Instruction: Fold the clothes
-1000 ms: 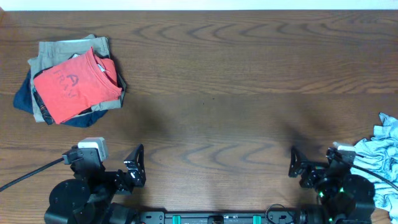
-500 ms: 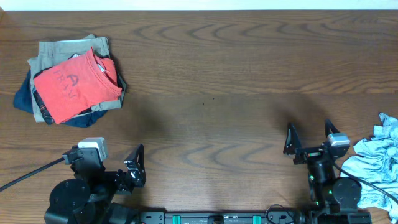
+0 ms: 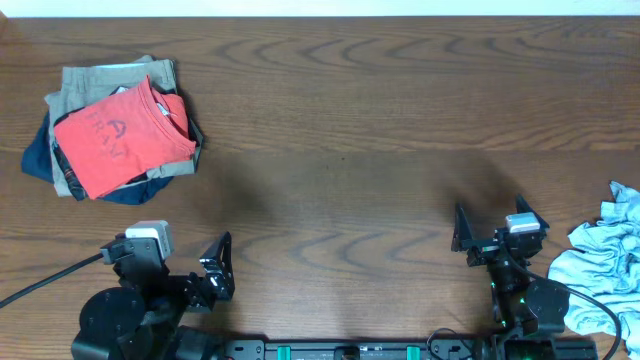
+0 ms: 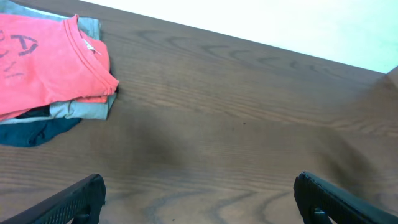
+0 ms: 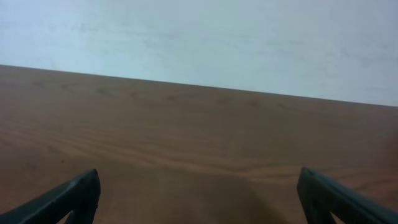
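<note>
The coral-red T-shirt [image 3: 115, 140] lies folded on top of a stack of clothes at the far left of the table, its lettering facing up. It also shows at the upper left of the left wrist view [image 4: 43, 68]. My left gripper [image 3: 168, 262] is open and empty at the front left, well short of the stack; its fingers frame bare wood in the left wrist view [image 4: 199, 199]. My right gripper [image 3: 493, 228] is open and empty at the front right, and its wrist view [image 5: 199, 199] shows only bare table and wall.
Under the shirt lie a khaki garment [image 3: 90, 82] and a dark blue one [image 3: 38, 155]. A crumpled light-blue garment [image 3: 605, 262] lies at the right edge, just right of my right gripper. The wooden table [image 3: 340, 150] spans the view.
My right gripper has swung left and slightly toward the table's middle, away from the light-blue garment. The left arm and the stack have not moved.
</note>
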Tool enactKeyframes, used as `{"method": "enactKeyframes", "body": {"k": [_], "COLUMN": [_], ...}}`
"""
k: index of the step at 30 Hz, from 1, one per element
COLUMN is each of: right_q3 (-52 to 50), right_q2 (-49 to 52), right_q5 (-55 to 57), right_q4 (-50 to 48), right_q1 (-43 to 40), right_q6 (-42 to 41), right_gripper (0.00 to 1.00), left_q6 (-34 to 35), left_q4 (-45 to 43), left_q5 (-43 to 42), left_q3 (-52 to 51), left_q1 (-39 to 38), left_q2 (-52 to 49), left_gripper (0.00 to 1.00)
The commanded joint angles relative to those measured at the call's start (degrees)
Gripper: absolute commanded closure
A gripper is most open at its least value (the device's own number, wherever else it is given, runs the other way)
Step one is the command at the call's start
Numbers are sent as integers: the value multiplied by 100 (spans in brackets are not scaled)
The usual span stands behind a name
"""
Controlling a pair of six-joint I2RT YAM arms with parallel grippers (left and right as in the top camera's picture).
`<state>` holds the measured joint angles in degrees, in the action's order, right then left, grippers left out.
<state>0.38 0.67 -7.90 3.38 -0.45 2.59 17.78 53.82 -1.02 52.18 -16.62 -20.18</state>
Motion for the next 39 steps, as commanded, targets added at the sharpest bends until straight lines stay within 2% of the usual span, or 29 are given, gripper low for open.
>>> {"method": "enactKeyframes", "body": {"k": [1,34,39], "right_q3": [-7,-7,-7], "right_q2": [-39,-39,-39], "right_q5": [33,33,33], "right_q4": [22,24,24], "right_q1": [107,107,107], "right_q6": [133,133,133], "right_gripper": [1,1,1], "left_q6": [-11,-11,-11], "left_q4": [11,11,11], "left_q5": [85,85,85], "left_q3": [-26,-26,-66], "left_q1": [-17,-17,212], "left_q2": [9,9,96], "left_gripper": [2,2,2]}}
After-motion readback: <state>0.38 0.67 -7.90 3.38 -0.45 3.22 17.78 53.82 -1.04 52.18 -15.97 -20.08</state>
